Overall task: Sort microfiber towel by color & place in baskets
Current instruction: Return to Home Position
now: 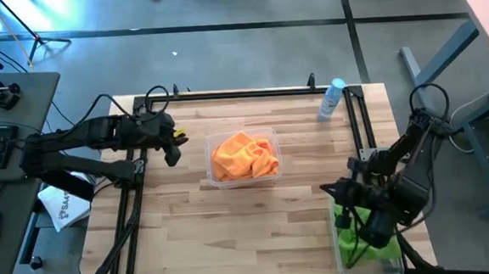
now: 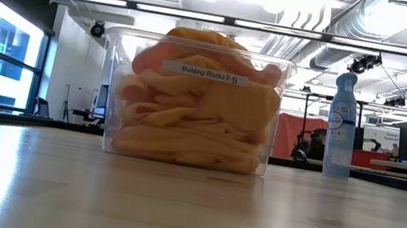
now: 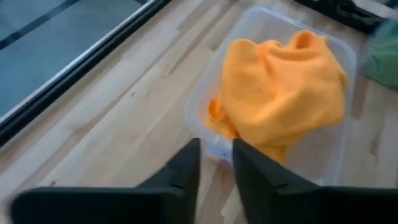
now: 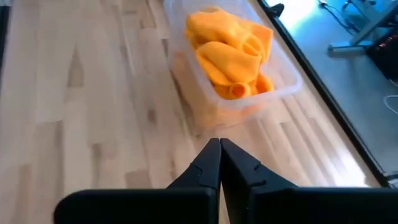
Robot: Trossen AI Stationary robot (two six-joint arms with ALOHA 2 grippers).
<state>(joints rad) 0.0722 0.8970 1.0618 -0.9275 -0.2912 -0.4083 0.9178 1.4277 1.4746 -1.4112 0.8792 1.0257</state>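
Several orange microfiber towels (image 1: 244, 155) lie heaped in a clear bin (image 1: 272, 136) at the table's middle, filling it above the rim in the low view (image 2: 191, 116). Green towels (image 1: 367, 242) lie in a second clear bin (image 1: 344, 268) at the near right corner, partly hidden by the right arm. My left gripper (image 1: 175, 146) hovers left of the orange bin, slightly open and empty (image 3: 216, 163). My right gripper (image 1: 326, 187) hangs over bare wood between the two bins, shut and empty (image 4: 219, 158).
A clear spray bottle with a blue cap (image 1: 331, 99) lies near the far right edge and shows upright-looking in the low view (image 2: 341, 125). Black frame rails run along the table's far, left and right sides. Bare wood stretches across the near left part.
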